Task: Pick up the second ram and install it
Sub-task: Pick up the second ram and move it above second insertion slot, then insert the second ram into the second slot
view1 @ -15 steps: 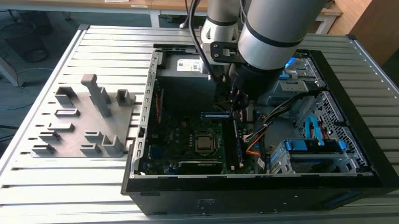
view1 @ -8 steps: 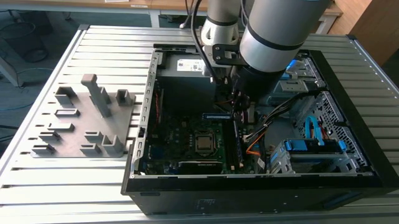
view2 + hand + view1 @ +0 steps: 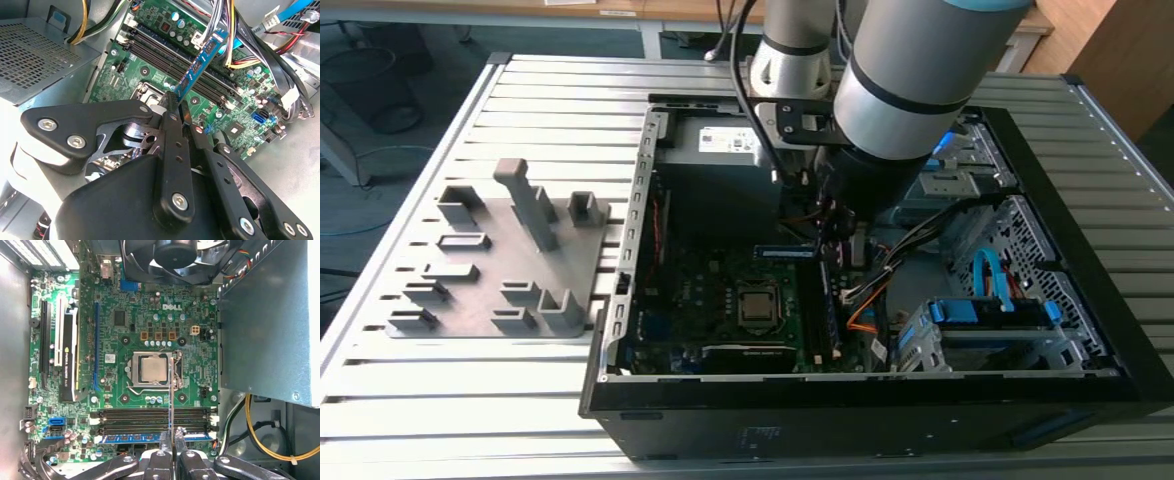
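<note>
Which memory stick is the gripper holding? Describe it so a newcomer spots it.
Inside the open computer case, over the green motherboard, find the tip of the gripper. The memory stick clamped there is a narrow blue-green board with dark chips, raised at a slant. The other stick is plugged into the motherboard; this one hangs in the air.

Arm (image 3: 907,80) slants steeply down, wrist low — gripper (image 3: 176,104) fingers pinched together on the second ram (image 3: 201,61).
</note>
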### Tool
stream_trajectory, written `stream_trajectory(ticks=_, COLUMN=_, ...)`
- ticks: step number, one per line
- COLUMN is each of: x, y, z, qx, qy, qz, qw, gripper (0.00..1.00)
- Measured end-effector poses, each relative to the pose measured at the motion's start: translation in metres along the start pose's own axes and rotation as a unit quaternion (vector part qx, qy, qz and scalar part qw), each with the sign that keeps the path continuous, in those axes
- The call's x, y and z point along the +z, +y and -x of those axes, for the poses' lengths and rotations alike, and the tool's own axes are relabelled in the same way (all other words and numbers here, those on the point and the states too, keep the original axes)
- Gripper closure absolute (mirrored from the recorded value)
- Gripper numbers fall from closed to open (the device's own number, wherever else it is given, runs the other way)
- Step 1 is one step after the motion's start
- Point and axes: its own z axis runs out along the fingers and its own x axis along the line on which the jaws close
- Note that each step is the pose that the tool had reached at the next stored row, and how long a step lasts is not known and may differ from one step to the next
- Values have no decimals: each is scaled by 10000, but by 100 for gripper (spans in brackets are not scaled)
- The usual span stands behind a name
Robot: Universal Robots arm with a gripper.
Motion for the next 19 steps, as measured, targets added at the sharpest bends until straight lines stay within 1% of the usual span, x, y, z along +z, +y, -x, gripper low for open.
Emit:
stream_trajectory(ticks=11, x=0, y=1, z=0, qx=0, qy=0, qz=0, qw=10000, gripper=86)
stream_trajectory(ticks=12, x=2, y=2, z=1, qx=2, qy=9, qz=-1, qw=10000, gripper=86)
stream_trajectory(ticks=13, x=1, y=4, z=0, qx=6, qy=43, qz=-3, qw=10000, gripper=86)
stream_trajectory(ticks=14, x=1, y=8, z=0, qx=9, qy=89, qz=-5, qw=10000, gripper=86)
stream_trajectory(ticks=15, x=2, y=19, z=-1, qx=12, qy=123, qz=-9, qw=9999, gripper=86)
stream_trajectory(ticks=16, x=4, y=45, z=-3, qx=13, qy=131, qz=-13, qw=9999, gripper=86)
stream_trajectory(ticks=19, x=9, y=152, z=-13, qx=13, qy=133, qz=-19, qw=9999, gripper=86)
